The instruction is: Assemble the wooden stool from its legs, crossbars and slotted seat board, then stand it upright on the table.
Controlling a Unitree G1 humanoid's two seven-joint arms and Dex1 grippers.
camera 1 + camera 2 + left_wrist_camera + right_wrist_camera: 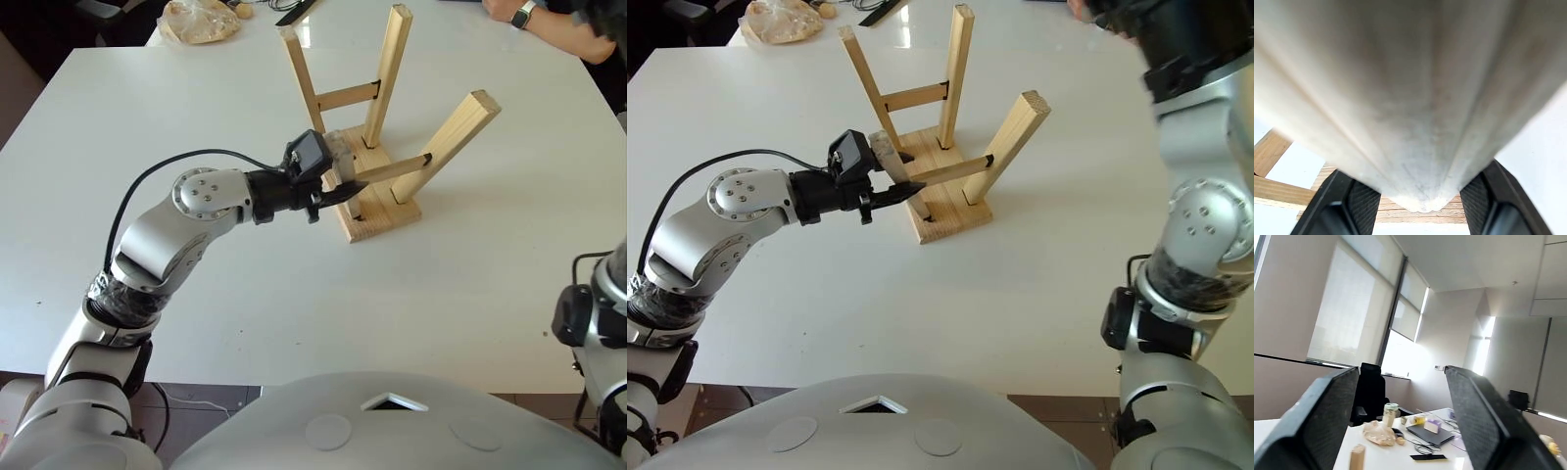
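Left pincer (348,183) clenched on 1 leg (1410,98) at the seat board (384,215); right pincer (1400,371) released.

The white counter (196,88) carries a wooden seat board (377,220) lying flat near its middle. A crumpled bag (201,22) sits at its far left corner.
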